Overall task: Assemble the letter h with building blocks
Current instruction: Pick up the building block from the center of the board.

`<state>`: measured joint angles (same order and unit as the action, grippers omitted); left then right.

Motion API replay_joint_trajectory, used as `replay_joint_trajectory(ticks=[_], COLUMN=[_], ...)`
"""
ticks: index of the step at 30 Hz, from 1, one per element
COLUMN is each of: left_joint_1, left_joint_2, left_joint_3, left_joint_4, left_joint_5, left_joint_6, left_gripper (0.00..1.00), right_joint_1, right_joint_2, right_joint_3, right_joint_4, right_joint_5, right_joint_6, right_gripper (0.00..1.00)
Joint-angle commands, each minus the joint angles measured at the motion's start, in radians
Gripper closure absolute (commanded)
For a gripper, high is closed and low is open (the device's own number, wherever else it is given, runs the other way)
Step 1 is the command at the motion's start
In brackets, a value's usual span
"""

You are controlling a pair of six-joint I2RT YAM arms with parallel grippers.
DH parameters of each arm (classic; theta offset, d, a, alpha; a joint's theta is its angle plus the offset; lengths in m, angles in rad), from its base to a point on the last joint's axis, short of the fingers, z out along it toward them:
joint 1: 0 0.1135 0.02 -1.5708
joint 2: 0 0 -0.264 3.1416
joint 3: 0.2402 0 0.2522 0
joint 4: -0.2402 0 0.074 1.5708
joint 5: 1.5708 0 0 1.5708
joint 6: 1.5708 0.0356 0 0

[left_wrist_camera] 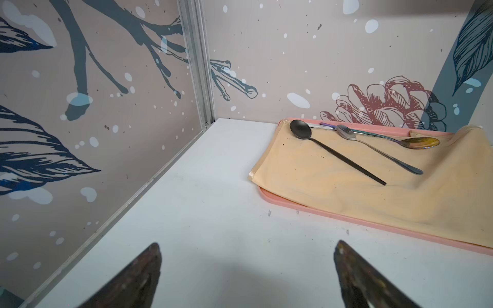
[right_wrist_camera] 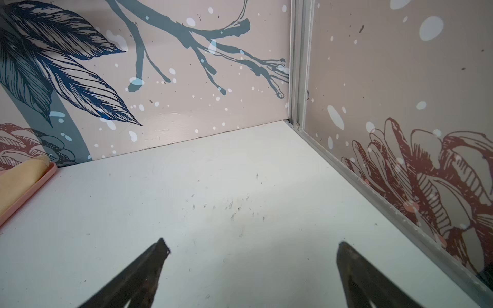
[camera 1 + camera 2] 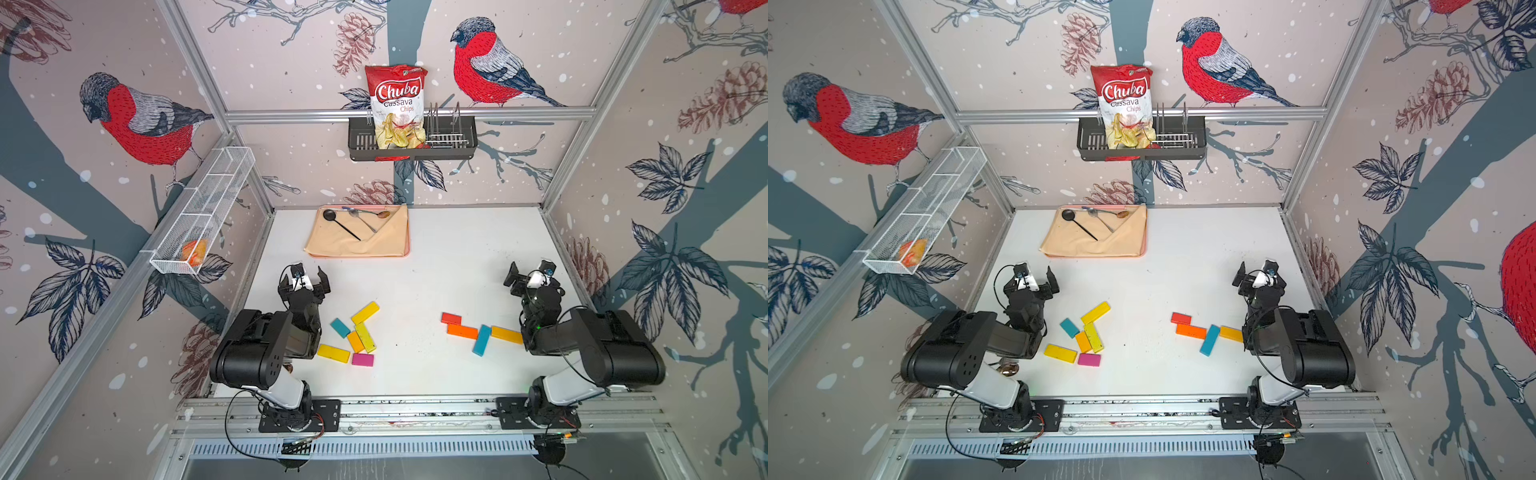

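The building blocks lie flat on the white table in two loose groups, seen in both top views. The left group holds three yellow blocks (image 3: 365, 312), a short teal one (image 3: 340, 327), an amber one (image 3: 355, 341) and a magenta one (image 3: 363, 359). The right group has a red block (image 3: 451, 318), an orange one (image 3: 462, 331), a long teal one (image 3: 482, 340) and an amber one (image 3: 506, 334). My left gripper (image 3: 304, 277) (image 1: 248, 244) hovers open and empty behind the left group. My right gripper (image 3: 530, 271) (image 2: 253, 242) is open and empty behind the right group. Neither wrist view shows any block.
A pink tray (image 3: 406, 249) with a beige cloth and three spoons (image 1: 333, 153) sits at the back of the table. On the back wall a black rack (image 3: 469, 145) holds a chips bag (image 3: 397, 104). A white wire basket (image 3: 199, 216) hangs on the left wall.
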<state>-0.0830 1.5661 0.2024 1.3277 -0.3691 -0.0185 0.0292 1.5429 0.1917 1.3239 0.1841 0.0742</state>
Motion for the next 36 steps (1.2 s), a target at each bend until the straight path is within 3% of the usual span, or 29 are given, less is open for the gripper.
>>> replay_joint_trajectory(ticks=[1, 19, 20, 22, 24, 26, 28, 31, 33, 34, 36], left_joint_1=[0.0, 0.019, 0.021, 0.019, 0.001, -0.045, -0.054, -0.074, -0.134, -0.182, -0.295], left_joint_2=[0.002, -0.005, -0.006, -0.018, -0.09, -0.179, -0.285, -0.377, -0.373, -0.364, -0.335], left_joint_3=[0.0, 0.009, 0.011, 0.011, 0.051, 0.178, 0.298, 0.46, 0.502, 0.512, 0.517], left_joint_4=[0.064, 0.036, 0.03, 0.032, -0.1, -0.373, -0.653, -1.011, -1.095, -1.116, -1.15], left_joint_5=[-0.004, 0.036, 0.042, 0.012, -0.043, -0.218, -0.295, -0.099, -0.012, 0.048, 0.06], left_joint_6=[0.012, -0.003, -0.005, -0.008, -0.006, -0.013, -0.175, -0.364, -0.417, -0.4, -0.36], left_gripper=[0.01, 0.02, 0.02, 0.02, 0.03, 0.04, 0.04, 0.04, 0.06, 0.09, 0.09], right_joint_1=[0.006, -0.008, -0.004, 0.037, 0.119, 0.172, 0.177, 0.164, 0.072, 0.069, 0.147], right_joint_2=[-0.005, -0.007, -0.007, -0.041, -0.171, -0.28, -0.343, -0.377, -0.389, -0.396, -0.403], right_joint_3=[-0.003, 0.003, 0.002, 0.011, 0.144, 0.364, 0.644, 0.636, 0.602, 0.6, 0.629], right_joint_4=[0.024, 0.012, 0.015, -0.007, -0.318, -0.729, -1.28, -1.437, -1.464, -1.505, -1.611], right_joint_5=[-0.011, -0.024, -0.003, 0.182, 0.356, 0.444, 0.332, 0.254, -0.05, -0.093, -0.008], right_joint_6=[-0.014, 0.0, 0.0, 0.012, -0.015, 0.099, 0.326, 0.651, 0.708, 0.722, 0.737], right_gripper=[0.0, 0.0, 0.0, 0.0, 0.0, 0.0, 0.0, 0.0, 0.0, 0.0, 0.0])
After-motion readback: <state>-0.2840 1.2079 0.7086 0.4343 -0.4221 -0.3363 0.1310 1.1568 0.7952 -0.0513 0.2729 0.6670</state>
